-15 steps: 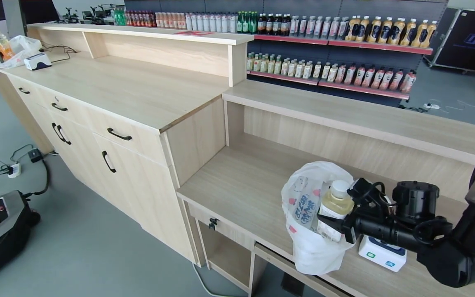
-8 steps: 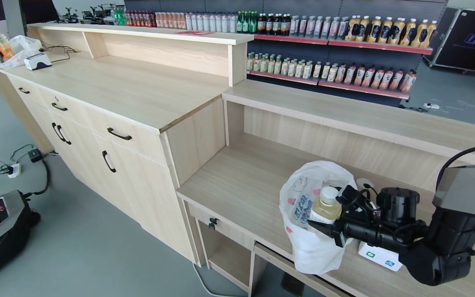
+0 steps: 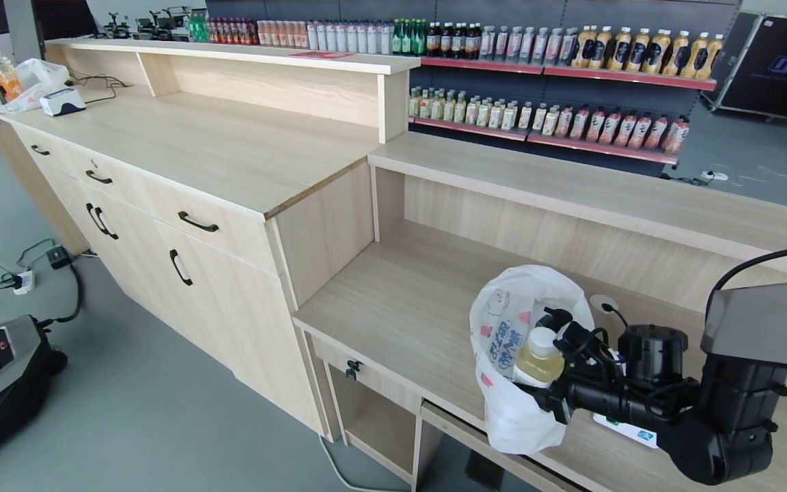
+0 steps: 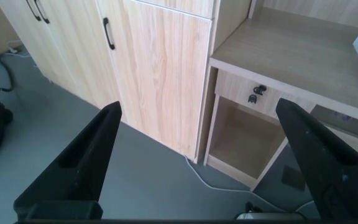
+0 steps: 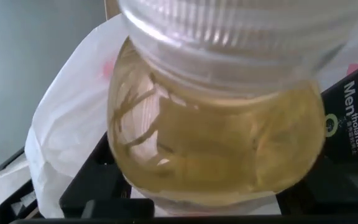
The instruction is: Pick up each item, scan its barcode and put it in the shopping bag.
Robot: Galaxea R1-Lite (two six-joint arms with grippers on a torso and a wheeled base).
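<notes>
In the head view, the right gripper (image 3: 544,355) is letting go of the bottle (image 3: 538,369). The bottle stands almost straight up, cap on top, in the open mouth of the shopping bag (image 3: 509,417) just under the gripper.

In the left wrist view, the left gripper (image 4: 197,106) is wide open and holds nothing. The bag is off to one side.

In the right wrist view, the bottle sits loosely between dark fingers (image 5: 98,186), with the bag right behind it. I think it goes straight down next.

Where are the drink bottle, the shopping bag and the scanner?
drink bottle (image 3: 537,365): head view, on its yellowish body below the cap.
shopping bag (image 3: 513,420): head view, on its white front wall.
scanner (image 3: 631,432): head view, on its white top beside the bag.
</notes>
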